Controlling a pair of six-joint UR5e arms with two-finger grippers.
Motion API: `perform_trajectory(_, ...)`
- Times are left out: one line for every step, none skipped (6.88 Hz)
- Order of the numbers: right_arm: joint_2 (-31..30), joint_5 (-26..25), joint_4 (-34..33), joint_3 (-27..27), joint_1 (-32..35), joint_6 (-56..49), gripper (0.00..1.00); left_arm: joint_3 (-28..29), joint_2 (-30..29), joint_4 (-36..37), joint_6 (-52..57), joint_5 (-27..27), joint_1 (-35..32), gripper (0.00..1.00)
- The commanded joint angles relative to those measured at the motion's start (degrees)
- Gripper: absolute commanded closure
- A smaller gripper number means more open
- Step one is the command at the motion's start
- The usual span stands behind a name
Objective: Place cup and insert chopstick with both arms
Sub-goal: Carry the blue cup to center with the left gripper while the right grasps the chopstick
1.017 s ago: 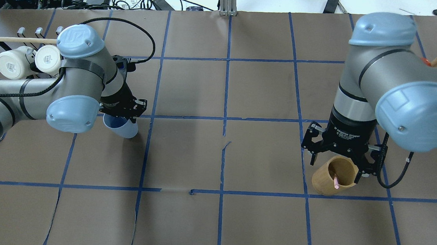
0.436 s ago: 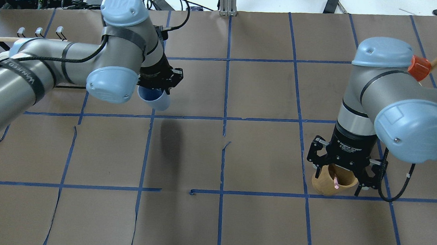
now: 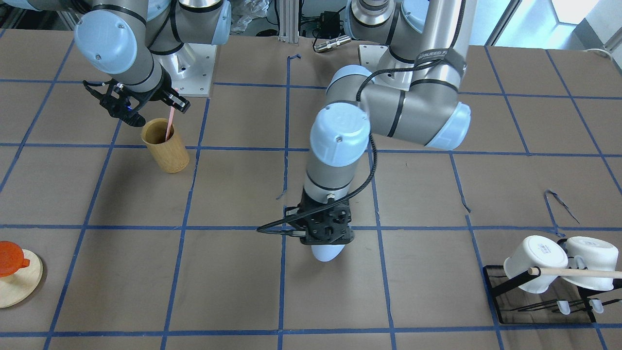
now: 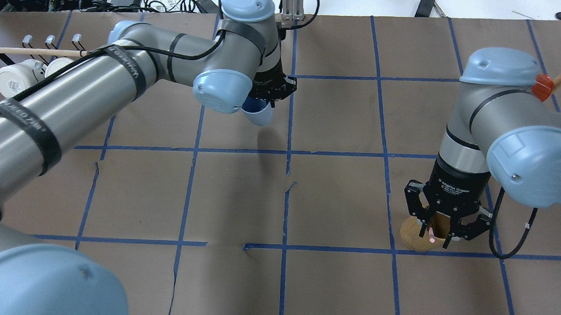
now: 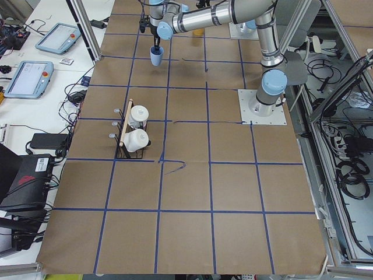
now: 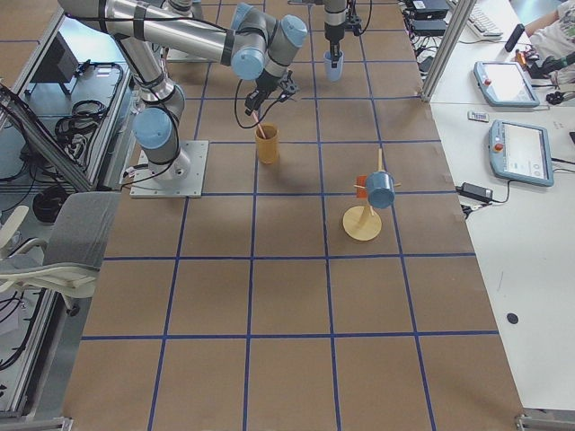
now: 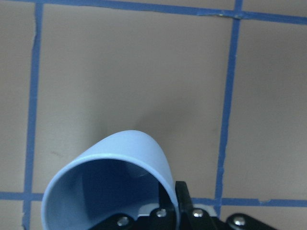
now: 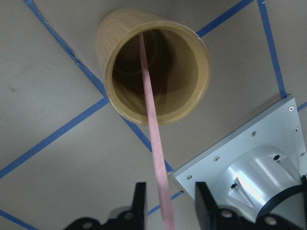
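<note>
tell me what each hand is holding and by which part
Left hand: the blue cup, pinched at its rim. Right hand: nothing; it is open around the pink chopstick resting in the wooden cup.

I'm counting two white cups (image 3: 532,265), one blue cup (image 4: 262,116) (plus another on the stand (image 6: 364,224)), one bamboo cup (image 3: 167,150), one chopstick (image 8: 151,120), seemingly one orange cup (image 3: 8,259).

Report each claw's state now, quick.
Left claw: closed on the blue cup.
Right claw: open, astride the pink chopstick, not gripping it.
</note>
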Motion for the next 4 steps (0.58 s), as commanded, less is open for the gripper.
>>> perform_trajectory(0.2, 0.4, 0.0, 0.0, -0.2, -0.1, 0.82, 4.0, -6.1, 1.1, 1.1, 0.0, -2.7, 1.00)
perform_trajectory(0.3, 0.4, 0.1, 0.0, -0.3, -0.1, 0.81, 6.0, -6.4, 0.5, 1.1, 0.0, -3.6, 1.00)
perform_trajectory(0.2, 0.5, 0.0, 0.0, -0.4, -0.1, 0.81, 7.6, -6.0, -0.3, 0.7, 0.1, -3.9, 1.00)
perform_trajectory(0.3, 0.5, -0.2, -0.2, -0.4, -0.4, 0.86, 7.3, -6.3, 0.1, -0.1, 0.0, -3.9, 0.01)
